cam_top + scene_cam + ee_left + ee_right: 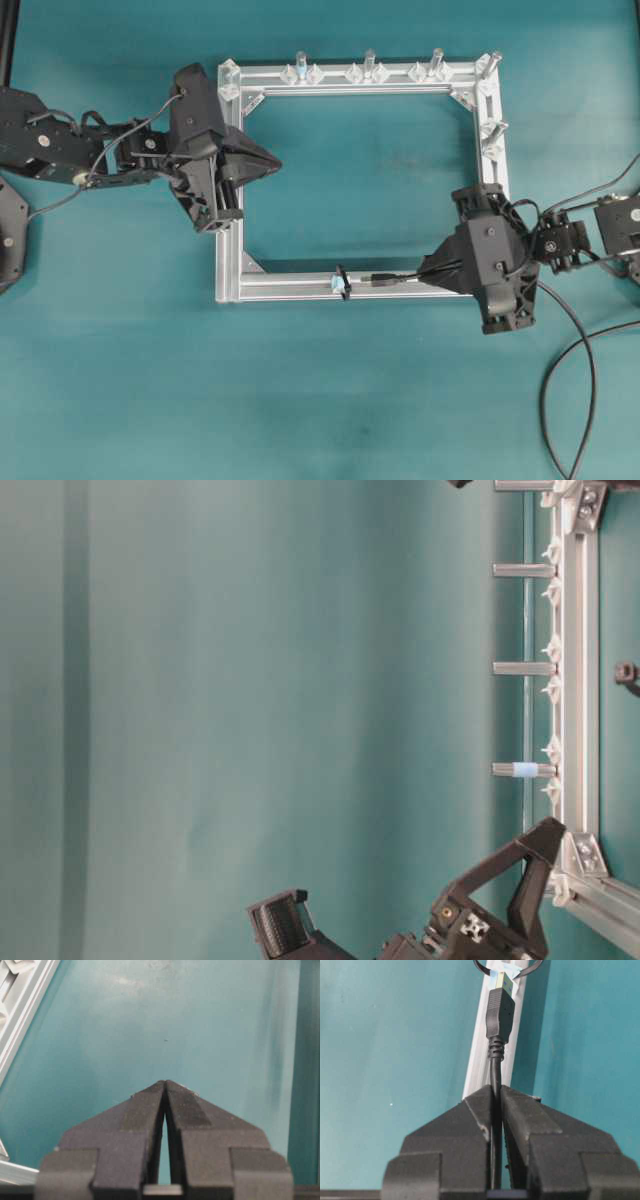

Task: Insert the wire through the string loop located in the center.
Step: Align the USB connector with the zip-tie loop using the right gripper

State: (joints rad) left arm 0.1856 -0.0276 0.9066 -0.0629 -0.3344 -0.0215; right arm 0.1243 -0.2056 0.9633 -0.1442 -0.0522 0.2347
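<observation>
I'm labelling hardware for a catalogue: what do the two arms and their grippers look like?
Both arms are matte black with angular housings and small screws. The left gripper and right gripper each end in two wedge-shaped black fingers tapering to a point. Thin grey and black cables loop along and behind them.

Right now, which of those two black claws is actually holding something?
The right gripper, over the frame's lower bar: its jaws pinch the wire. The left gripper is shut on nothing.
</observation>
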